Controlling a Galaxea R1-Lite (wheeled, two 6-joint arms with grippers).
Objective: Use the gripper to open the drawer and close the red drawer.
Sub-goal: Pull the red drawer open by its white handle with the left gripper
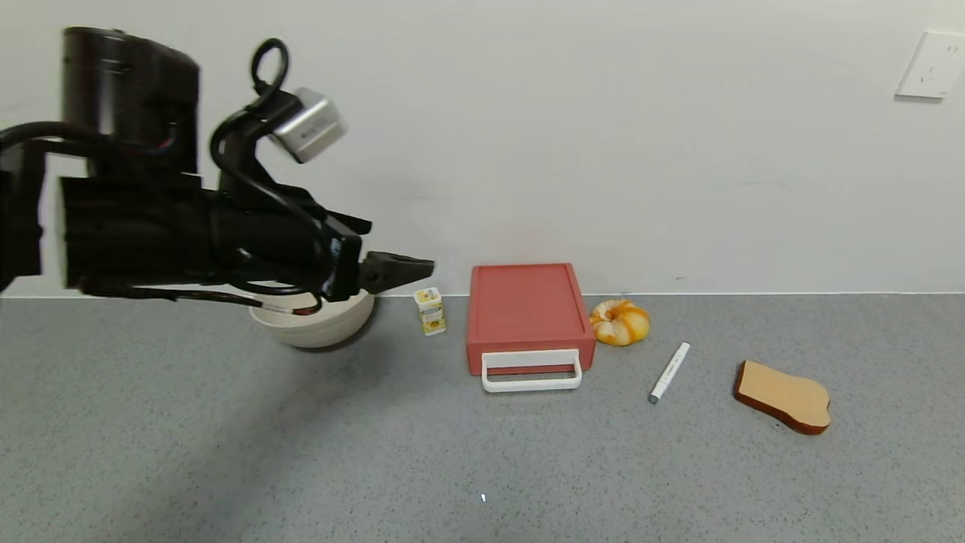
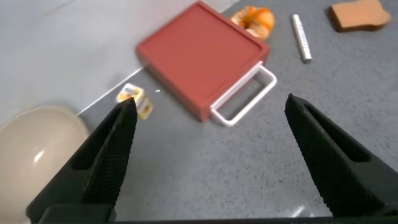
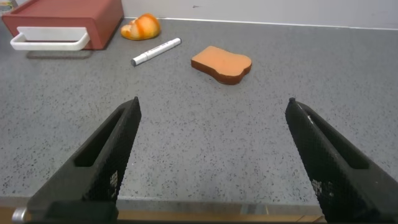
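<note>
- The left gripper (image 1: 407, 269) hangs in the air above the beige bowl (image 1: 317, 326), its jaws spread wide, left of the drawer (image 1: 528, 311)
- The drawer sits shut against the far wall, white handle (image 1: 531, 371) facing near
- The right gripper (image 3: 211, 155) is low over the table (image 1: 482, 452), jaws spread, nothing between them

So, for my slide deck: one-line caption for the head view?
Left end effector, open, raised above the table beside the closed red drawer, white handle untouched.
</note>
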